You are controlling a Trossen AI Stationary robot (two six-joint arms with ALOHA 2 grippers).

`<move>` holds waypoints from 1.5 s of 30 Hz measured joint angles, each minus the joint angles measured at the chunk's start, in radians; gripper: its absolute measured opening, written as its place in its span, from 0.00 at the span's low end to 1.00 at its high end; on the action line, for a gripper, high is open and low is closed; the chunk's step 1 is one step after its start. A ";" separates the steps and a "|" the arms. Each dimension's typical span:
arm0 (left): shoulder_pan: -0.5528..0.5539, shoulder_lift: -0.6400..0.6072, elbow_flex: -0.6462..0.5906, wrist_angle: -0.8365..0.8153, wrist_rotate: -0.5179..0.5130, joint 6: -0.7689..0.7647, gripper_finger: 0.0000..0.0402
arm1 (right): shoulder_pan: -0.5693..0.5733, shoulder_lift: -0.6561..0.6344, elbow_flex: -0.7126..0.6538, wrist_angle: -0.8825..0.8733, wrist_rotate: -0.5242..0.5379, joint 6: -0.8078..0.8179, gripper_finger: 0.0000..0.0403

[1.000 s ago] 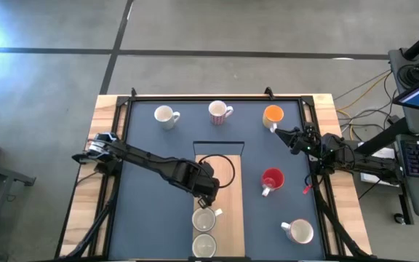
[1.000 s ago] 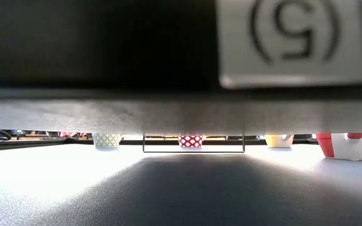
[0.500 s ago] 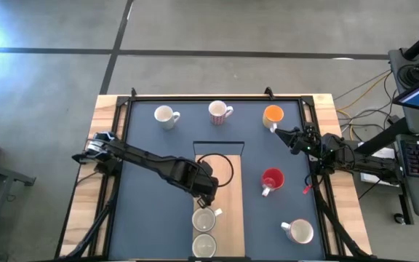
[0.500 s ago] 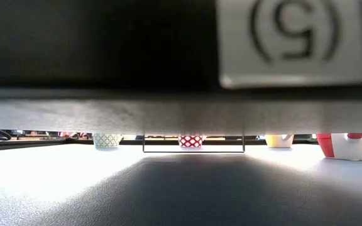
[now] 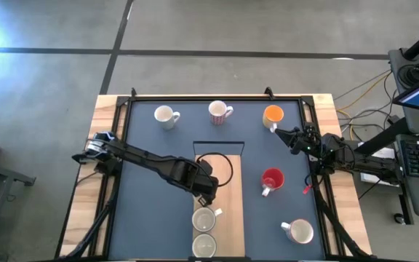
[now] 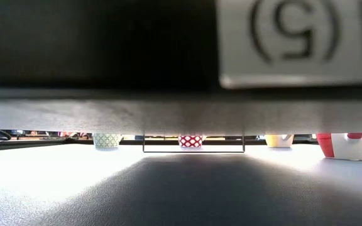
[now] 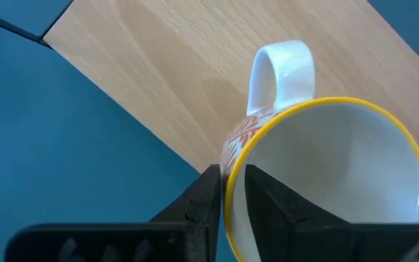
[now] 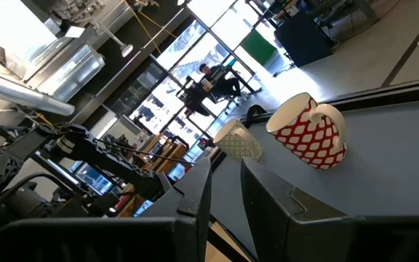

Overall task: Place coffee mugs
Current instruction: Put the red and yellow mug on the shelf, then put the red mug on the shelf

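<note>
one glossy yellow-rimmed round mug [image 7: 326,182]

Seven mugs upright on the dark mat and board. Far row: cream mug [image 5: 165,115], white mug with red pattern [image 5: 218,111], orange mug [image 5: 273,114]. Red mug [image 5: 272,179] mid-right, white handle toward the near edge. White mug [image 5: 299,231] near right corner. On the wooden board: yellow-rimmed mug [image 5: 204,219] with patterned side, plain white mug [image 5: 204,246] just beside it at the near edge.

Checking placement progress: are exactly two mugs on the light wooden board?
Yes, two white ceramic mugs sit on the light wooden board.
</note>
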 joint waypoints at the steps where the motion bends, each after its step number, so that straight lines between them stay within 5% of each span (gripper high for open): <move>1: 0.000 0.000 0.000 0.000 0.000 0.000 0.14 | 0.000 0.000 0.000 0.000 0.000 0.000 0.16; 16: 0.000 -0.059 0.000 -0.049 -0.016 0.046 0.16 | 0.000 0.000 0.000 0.000 0.000 0.000 0.16; 24: 0.000 -0.196 0.000 -0.148 -0.191 0.159 0.16 | 0.000 0.000 0.000 0.000 0.000 0.000 0.16; 30: 0.000 -0.338 -0.013 -0.238 -0.331 0.108 0.16 | 0.000 0.000 0.000 0.000 0.000 0.000 0.16; 39: 0.000 -0.534 -0.271 -0.179 -0.359 -0.007 0.16 | 0.000 0.000 0.000 0.000 0.000 0.000 0.16; 45: 0.001 -0.652 -0.496 0.027 -0.356 -0.033 0.16 | 0.000 0.000 0.000 0.000 0.000 0.000 0.16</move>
